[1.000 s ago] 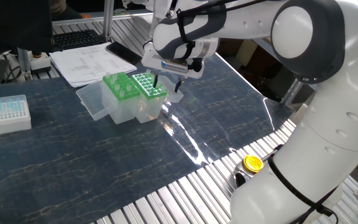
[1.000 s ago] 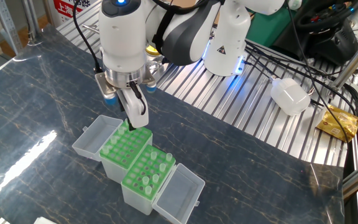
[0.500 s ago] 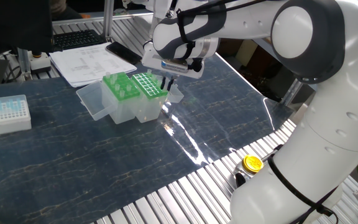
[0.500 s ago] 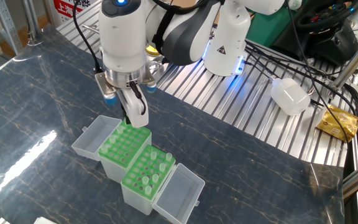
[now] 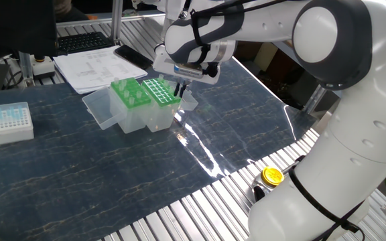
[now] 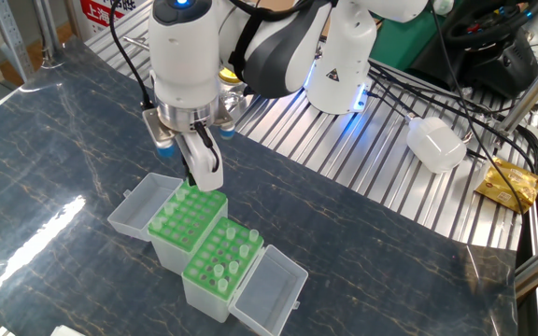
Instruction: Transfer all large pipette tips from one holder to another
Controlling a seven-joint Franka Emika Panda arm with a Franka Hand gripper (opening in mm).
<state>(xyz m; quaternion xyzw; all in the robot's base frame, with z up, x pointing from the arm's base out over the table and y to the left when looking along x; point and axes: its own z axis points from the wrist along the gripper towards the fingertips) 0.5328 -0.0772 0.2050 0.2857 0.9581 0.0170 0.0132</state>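
Observation:
Two green-topped holders stand side by side with their clear lids open. Several large pipette tips [image 6: 220, 269] stand in the nearer holder [image 6: 205, 280] in the other fixed view; this is the left holder [image 5: 129, 94] in the one fixed view. The other holder [image 6: 185, 222] [image 5: 158, 91] shows mostly bare holes. My gripper [image 5: 180, 87] [image 6: 197, 185] is down at this holder's edge row on the robot's side. Its fingers are closed together there on a tip that they almost wholly hide.
Open clear lids [image 5: 99, 108] [image 6: 271, 291] [image 6: 140, 207] stick out from the holders. A small white box of bluish tips [image 5: 7, 122] sits at the far left. Papers [image 5: 96, 70] lie behind the holders, and a jar with a yellow lid stands on the metal slats.
One second ago the fingers stood apart over the holder's edge row. They have since closed together at the same spot. The holders have not moved.

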